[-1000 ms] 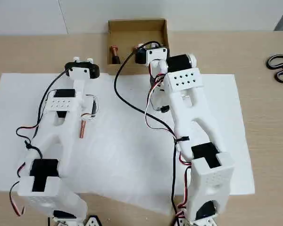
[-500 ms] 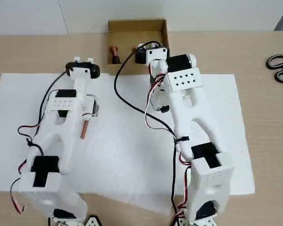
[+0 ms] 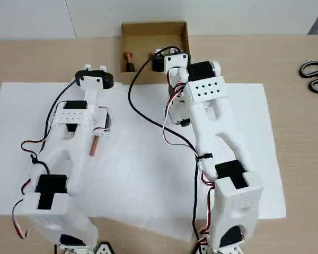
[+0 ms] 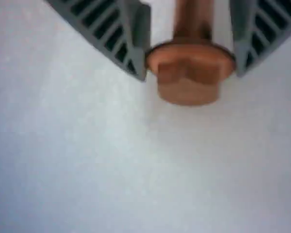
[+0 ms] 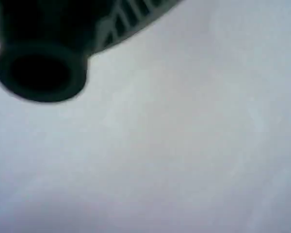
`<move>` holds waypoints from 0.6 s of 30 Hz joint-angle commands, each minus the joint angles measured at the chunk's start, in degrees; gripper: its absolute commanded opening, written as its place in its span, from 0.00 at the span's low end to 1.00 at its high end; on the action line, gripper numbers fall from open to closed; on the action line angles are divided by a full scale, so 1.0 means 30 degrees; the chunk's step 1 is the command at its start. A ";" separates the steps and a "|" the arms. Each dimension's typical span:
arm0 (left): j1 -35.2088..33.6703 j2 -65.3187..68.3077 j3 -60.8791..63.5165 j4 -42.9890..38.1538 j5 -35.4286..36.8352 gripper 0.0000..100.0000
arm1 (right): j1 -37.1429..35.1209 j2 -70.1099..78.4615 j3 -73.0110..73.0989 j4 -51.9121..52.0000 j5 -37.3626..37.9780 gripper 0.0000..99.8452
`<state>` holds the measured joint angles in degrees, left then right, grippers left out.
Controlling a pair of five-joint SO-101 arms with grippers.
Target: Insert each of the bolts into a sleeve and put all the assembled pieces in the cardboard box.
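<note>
Left gripper (image 4: pixel 189 58): pinching one copper bolt (image 4: pixel 189 80). My ribbed fingers (image 4: pixel 131 34) sit on either side of its flange, and the hex head pokes out past the tips, over the white sheet (image 3: pixel 138 174). From above, the bolt lies slanted along the inner side of my left arm (image 3: pixel 69 143).

Right gripper (image 5: pixel 72 24): clamped on one black sleeve (image 5: pixel 39 73). Its open bore faces the wrist camera, with white sheet behind it.

Arms: two, side by side on the sheet. My right arm (image 3: pixel 217 121) reaches to the box's near edge.

Sheet: one. An open stretch lies between my two arms, broadest on the near side. One black cable (image 3: pixel 131 98) loops across its far part. The sheet's right edge lies past my right arm, with bare table (image 3: pixel 291 137) beyond it.

Box (image 3: pixel 153 26): one, cardboard, open-topped, just beyond the sheet's far edge. My right wrist overlaps its near right corner; the back of the box is free.
- Contents: one assembled piece (image 3: pixel 129 59), a copper head on a dark sleeve, in the left half.
- One more copper bit (image 3: pixel 152 54) sits beside my right wrist, mostly hidden, so I cannot tell what it is.

Count in clear sight: two bolts, two sleeves.

Scissors (image 3: pixel 315 74): one pair, on the bare table at the far right, well apart from everything else.
</note>
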<state>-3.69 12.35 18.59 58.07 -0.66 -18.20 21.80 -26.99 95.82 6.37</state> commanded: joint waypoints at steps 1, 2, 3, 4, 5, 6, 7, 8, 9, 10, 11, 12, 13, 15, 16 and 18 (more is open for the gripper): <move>0.0029 -0.0117 -0.0103 0.0557 0.0147 0.01 | 0.0103 -0.1363 -0.0088 0.0161 0.0088 0.00; 0.0029 -0.0117 -0.0103 0.0645 0.0147 0.01 | 0.0103 -0.1363 -0.0088 0.0161 0.0088 0.00; 0.0029 -0.0117 -0.0103 0.0674 0.0147 0.01 | 0.0103 -0.1363 -0.0088 0.0161 0.0088 0.00; 0.0029 -0.0117 -0.0103 0.0703 0.0176 0.01 | 0.0103 -0.1363 -0.0088 0.0161 0.0088 0.00; 0.0000 -0.0117 -0.0103 0.0703 0.0176 0.01 | 0.0103 -0.1363 -0.0088 0.0161 0.0088 0.00; -0.0029 -0.0147 -0.0103 0.0703 0.0176 0.01 | 0.0103 -0.1363 -0.0088 0.0161 0.0088 0.00; -0.0029 -0.0147 -0.0103 0.0703 0.0176 0.03 | 0.0103 -0.1363 -0.0088 0.0161 0.0088 0.00; -0.0029 -0.0147 -0.0103 0.0703 0.0176 0.04 | 0.0103 -0.1363 -0.0088 0.0161 0.0088 0.00; -0.0059 -0.0147 -0.0103 0.0703 0.0176 0.06 | 0.0103 -0.1363 -0.0088 0.0161 0.0088 0.00; -0.0059 -0.0147 -0.0103 0.0703 0.0176 0.07 | 0.0103 -0.1363 -0.0088 0.0161 0.0088 0.00; -0.0088 -0.0147 -0.0132 0.0703 0.0176 0.07 | 0.0103 -0.1363 -0.0088 0.0161 0.0088 0.00; -0.0088 -0.0147 -0.0132 0.0703 0.0176 0.07 | 0.0103 -0.1363 -0.0088 0.0161 0.0088 0.00; -0.0088 -0.0147 -0.0132 0.0733 0.0117 0.07 | 0.0103 -0.1363 -0.0088 0.0161 0.0088 0.00; -0.0059 -0.0147 -0.0161 0.0967 0.0088 0.07 | 0.0103 -0.1363 -0.0088 0.0161 0.0088 0.00; -0.0029 -0.0147 -0.0366 0.1201 0.0088 0.07 | 0.0103 -0.1363 -0.0088 0.0161 0.0088 0.00; -0.0029 -0.0147 -0.1011 0.2051 0.0088 0.07 | 0.0103 -0.1363 -0.0088 0.0161 0.0088 0.00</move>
<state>-3.69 12.35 17.45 60.62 -0.84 -18.20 21.80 -26.99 95.82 6.37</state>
